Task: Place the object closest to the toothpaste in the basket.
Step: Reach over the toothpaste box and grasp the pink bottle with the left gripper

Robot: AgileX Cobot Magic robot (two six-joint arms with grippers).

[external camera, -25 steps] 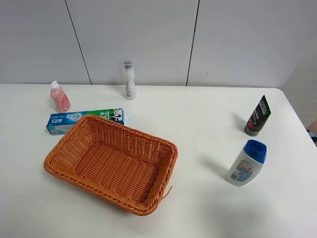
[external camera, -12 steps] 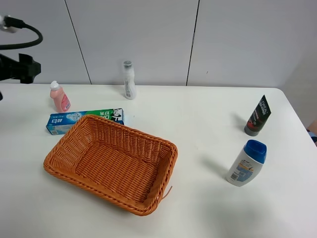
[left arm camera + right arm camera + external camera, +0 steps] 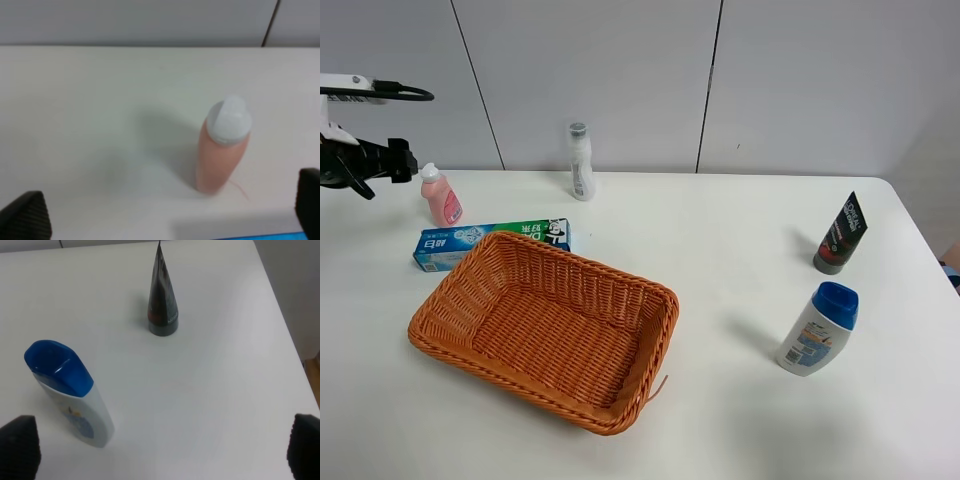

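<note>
- One wicker basket [image 3: 545, 325] sits empty nearest the camera, with the blue-capped bottle [image 3: 817, 329] well off to its right.
- The right gripper [image 3: 160, 447] hangs short of that bottle and the black tube [image 3: 841, 235], jaws spread wide and holding nothing.
- One toothpaste [image 3: 490, 243] box lies along the basket's far rim.
- The pink bottle [image 3: 441, 196] stands upright on the table just beyond the box, and looks the closest thing to it.
- The left gripper [image 3: 167, 206] hovers near the pink bottle, jaws wide and empty.
- A clean pick likely means lowering the jaws to either side of the body below the cap, and closing gently so it stays upright. The bottle must then be lifted clear of the box and rim.
- Count: three bottles, the white bottle [image 3: 580, 163] farthest by the wall; one tube, one box, one basket.
</note>
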